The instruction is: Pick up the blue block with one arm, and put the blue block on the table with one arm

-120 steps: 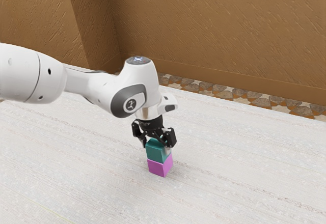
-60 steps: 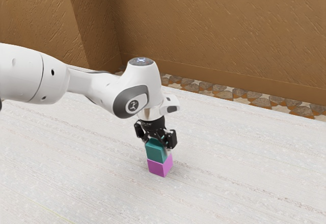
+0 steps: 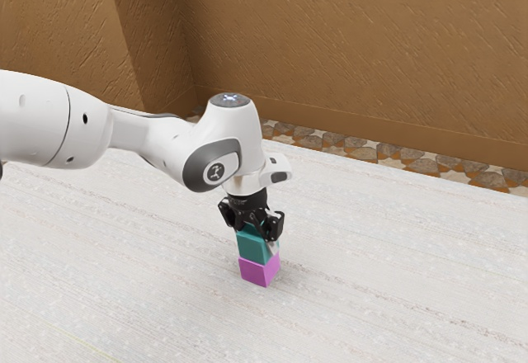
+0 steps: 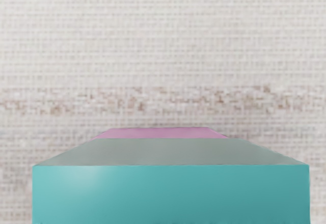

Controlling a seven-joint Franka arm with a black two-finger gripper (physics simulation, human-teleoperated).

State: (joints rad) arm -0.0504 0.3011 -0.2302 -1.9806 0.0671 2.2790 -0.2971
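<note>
Brown wall [image 3: 346, 41], slanting scratch texture, plain baseboard [image 3: 412, 136] at its foot. Toward the exterior view's left a wall projection [image 3: 58, 33] juts out — one face in deeper shade. Floor [image 3: 355, 146] of irregular stone pieces, tan and rust. Pale counter [image 3: 396, 256], woven-looking up close — mottled brownish band [image 4: 137, 101] across it. Soft light.

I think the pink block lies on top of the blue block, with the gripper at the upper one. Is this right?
No, the order is reversed: the exterior view shows the blue block on top of the pink block, with the gripper at the upper one.
</note>
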